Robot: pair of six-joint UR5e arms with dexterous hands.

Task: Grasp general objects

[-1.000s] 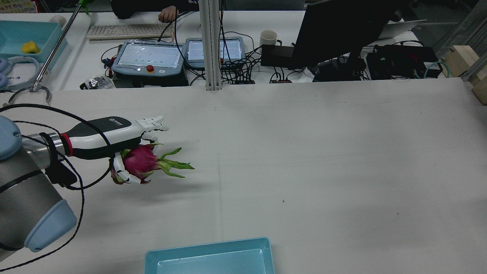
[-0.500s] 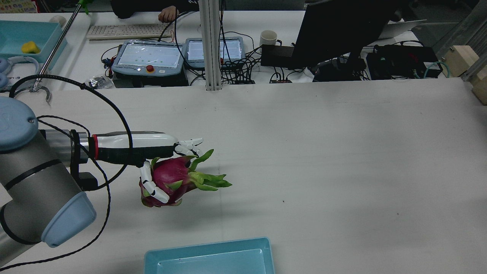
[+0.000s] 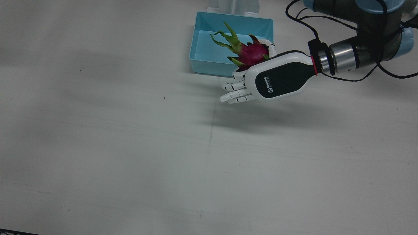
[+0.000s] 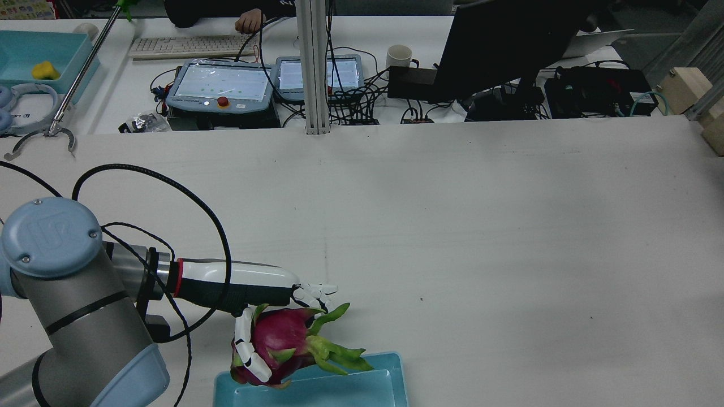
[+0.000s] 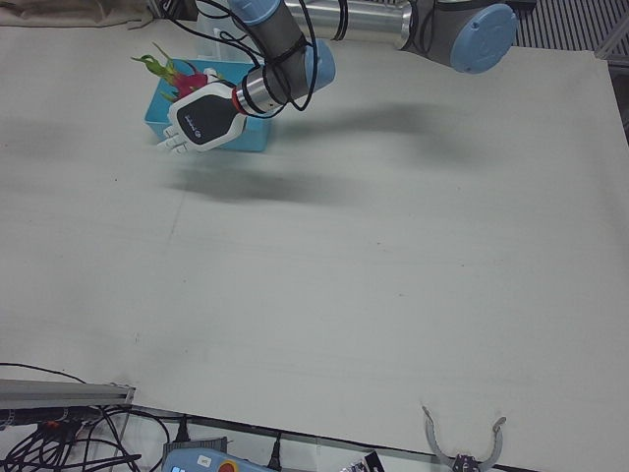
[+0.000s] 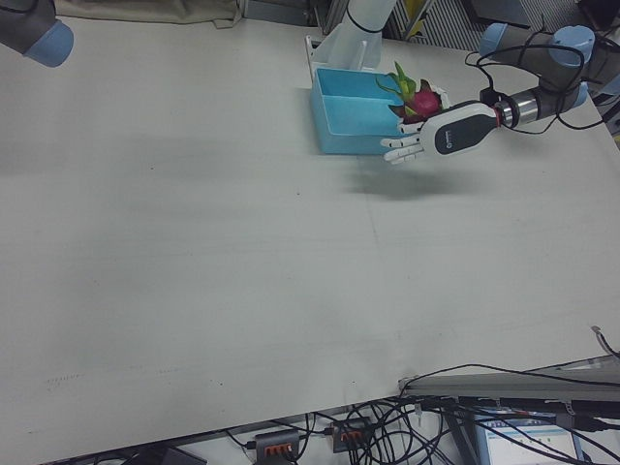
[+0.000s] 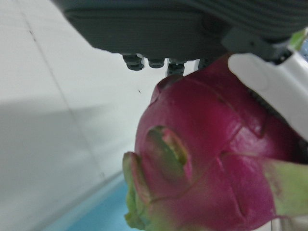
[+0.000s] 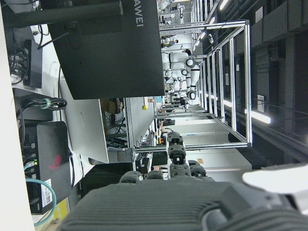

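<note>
A magenta dragon fruit [image 4: 277,342] with green scales is held in my left hand [image 4: 237,288], thumb curled round it and most fingers sticking out straight, leafy end pointing away from the wrist. It hangs over the left part of the light-blue tray [image 4: 362,390], clear of the tray floor. In the front view the left hand [image 3: 274,78] shows its back, with the fruit [image 3: 251,54] behind it above the tray [image 3: 209,67]. The left hand view is filled by the fruit [image 7: 211,159]. My right hand [image 8: 168,202] shows only in its own view, fingers extended, holding nothing.
The tray stands at the robot-side table edge, before a pedestal [image 6: 363,19]. Beyond the far edge are a metal post [image 4: 313,68], teach pendants [image 4: 220,85], a monitor [image 4: 503,45] and cables. A grabber tool [image 4: 51,133] lies at the far left corner.
My left arm has carried the dragon fruit back toward the robot and to the right, from above bare table to above the blue tray's left part. The grip is unchanged.
</note>
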